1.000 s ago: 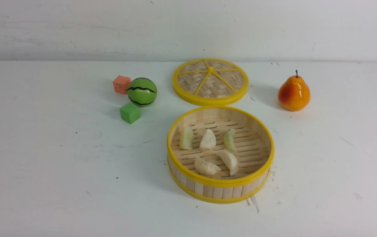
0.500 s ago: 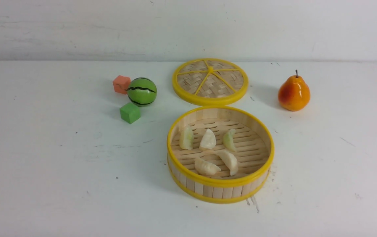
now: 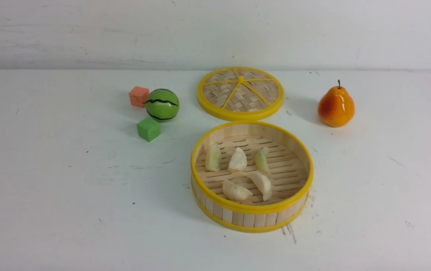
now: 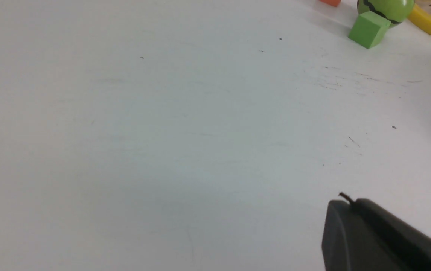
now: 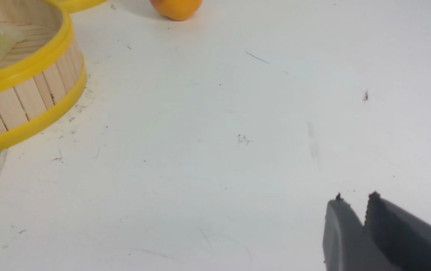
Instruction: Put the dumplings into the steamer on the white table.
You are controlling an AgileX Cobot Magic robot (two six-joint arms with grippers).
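Dumplings [image 3: 243, 171] inside steamer [image 3: 252, 218], lid [image 3: 240, 93] behind, pear [image 3: 335, 106] right

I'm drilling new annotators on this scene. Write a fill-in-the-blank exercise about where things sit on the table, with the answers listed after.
1. The steamer holds ____ dumplings.
2. The woven lid lies flat on the white table, directly ____ the steamer as the front view shows it.
3. The fruit standing to the right of the lid is a ____.
4. The cube nearest the striped green ball on its near side is coloured ____.

Missing words: five; behind; pear; green
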